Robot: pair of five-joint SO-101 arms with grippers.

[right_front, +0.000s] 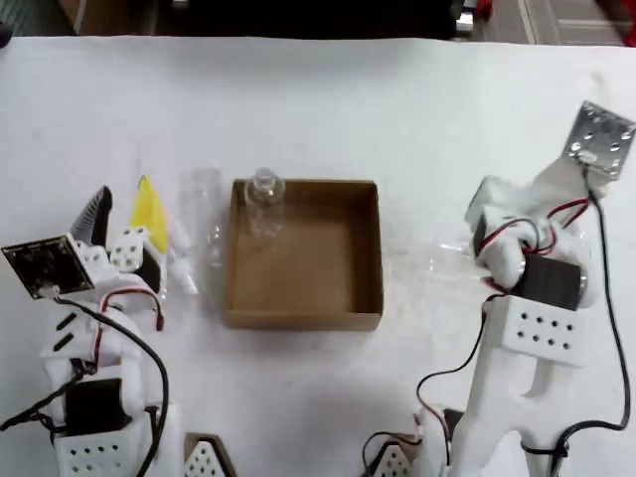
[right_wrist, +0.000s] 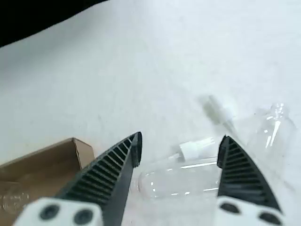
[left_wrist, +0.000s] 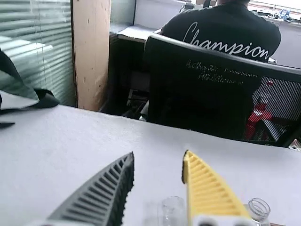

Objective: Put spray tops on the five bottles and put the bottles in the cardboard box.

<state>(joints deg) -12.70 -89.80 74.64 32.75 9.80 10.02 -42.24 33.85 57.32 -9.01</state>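
The open cardboard box [right_front: 303, 298] sits mid-table, its corner [right_wrist: 47, 160] also in the right wrist view. One clear uncapped bottle [right_front: 265, 199] stands inside the box's far left corner. Another uncapped bottle [right_front: 206, 214] lies on its side just outside the box's left wall, its mouth [left_wrist: 171, 209] near my left gripper [left_wrist: 157, 165]. That gripper [right_front: 122, 191], with one grey and one yellow finger, is open and holds nothing. My right gripper [right_wrist: 180, 139] is open over a clear bottle [right_wrist: 181, 179] lying on its side beside a loose white spray top [right_wrist: 195, 148]. Beyond it lie a second bottle [right_wrist: 270, 129] and another loose spray top.
The white table [right_front: 397, 109] reaches back to a dark edge. The right arm [right_front: 527, 298] stands right of the box, the left arm [right_front: 89, 397] at the near left. Behind the table stand an office chair [left_wrist: 221, 94] and a wooden post [left_wrist: 91, 52].
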